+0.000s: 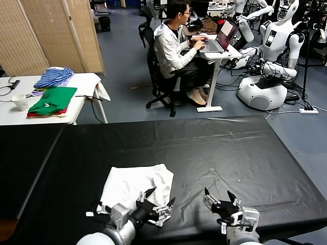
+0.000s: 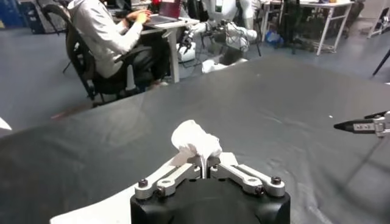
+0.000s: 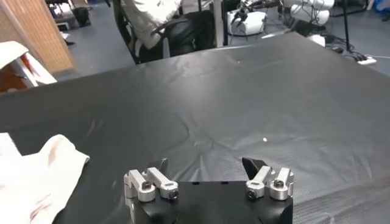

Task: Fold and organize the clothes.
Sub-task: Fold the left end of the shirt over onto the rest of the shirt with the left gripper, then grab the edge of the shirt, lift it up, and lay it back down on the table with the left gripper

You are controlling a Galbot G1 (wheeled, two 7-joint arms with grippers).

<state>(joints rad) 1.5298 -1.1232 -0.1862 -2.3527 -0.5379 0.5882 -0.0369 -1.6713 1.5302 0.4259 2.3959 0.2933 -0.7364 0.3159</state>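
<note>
Head view: my left gripper hangs over the folded T-shirt, fingers partly apart, cloth still between the tips; right gripper spread wide above bare worktop.

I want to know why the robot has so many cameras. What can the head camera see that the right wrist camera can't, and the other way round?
Only the head view shows the left gripper at the white T-shirt and the side table with folded clothes. Only the right wrist view shows the right gripper close up, open and holding nothing, and faint red print on the T-shirt. Both show the black table, T-shirt and seated person.
</note>
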